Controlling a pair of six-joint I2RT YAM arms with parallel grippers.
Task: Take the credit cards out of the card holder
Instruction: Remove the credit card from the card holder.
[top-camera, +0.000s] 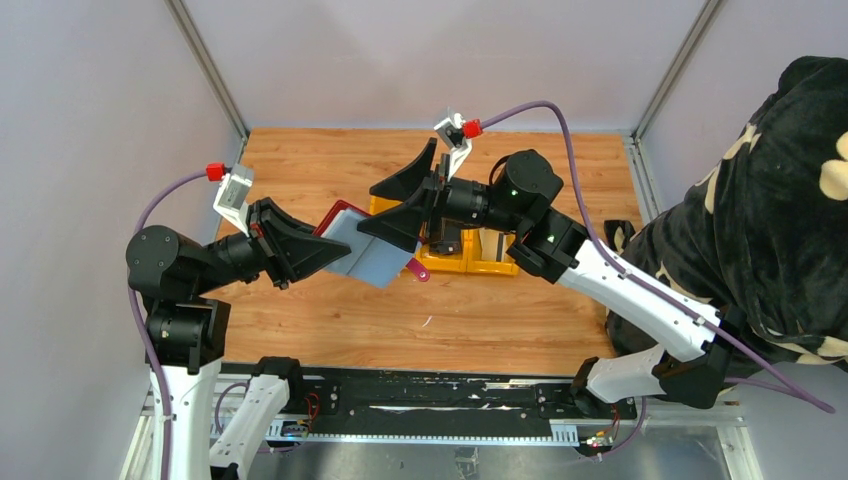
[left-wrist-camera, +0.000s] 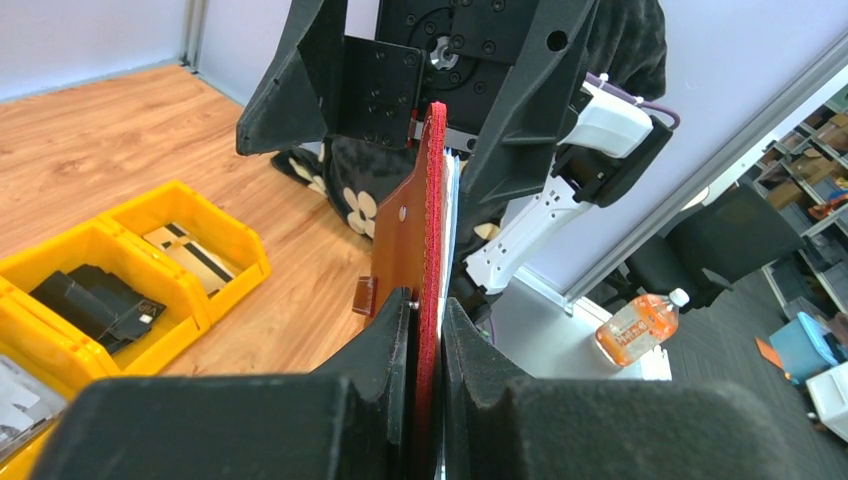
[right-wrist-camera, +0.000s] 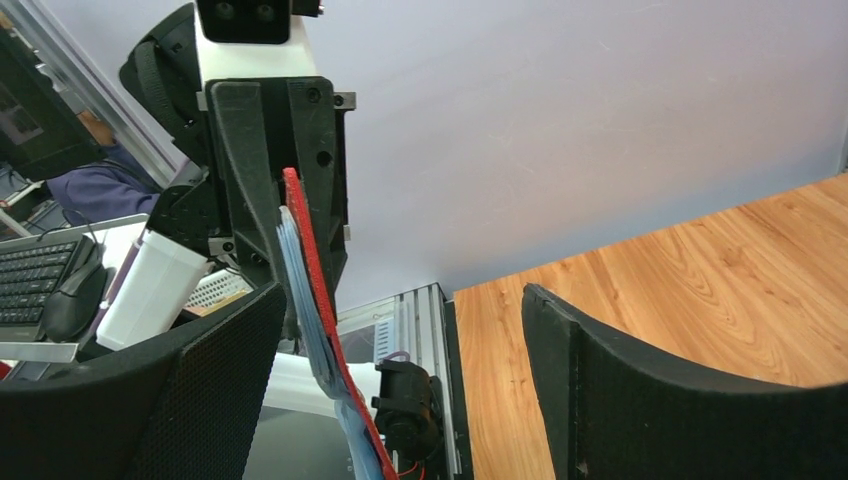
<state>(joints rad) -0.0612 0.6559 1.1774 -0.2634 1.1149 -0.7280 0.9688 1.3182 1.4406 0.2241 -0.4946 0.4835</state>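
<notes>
Holder (top-camera: 370, 258) is held open in the air above the table's centre, clamped at its 9 o'clock edge by the left gripper (left-wrist-camera: 428, 320). The right gripper (right-wrist-camera: 400, 300), at its 3 o'clock, is spread wide around the far edge. Cards cannot be told from the grey-blue lining. A yellow bin (top-camera: 495, 265) lies at 3 o'clock.

Both arms raised, reaching inward. Left end effector (top-camera: 330, 253) clamps the holder (top-camera: 372, 258); right end effector (top-camera: 402, 205) gapes wide.
</notes>
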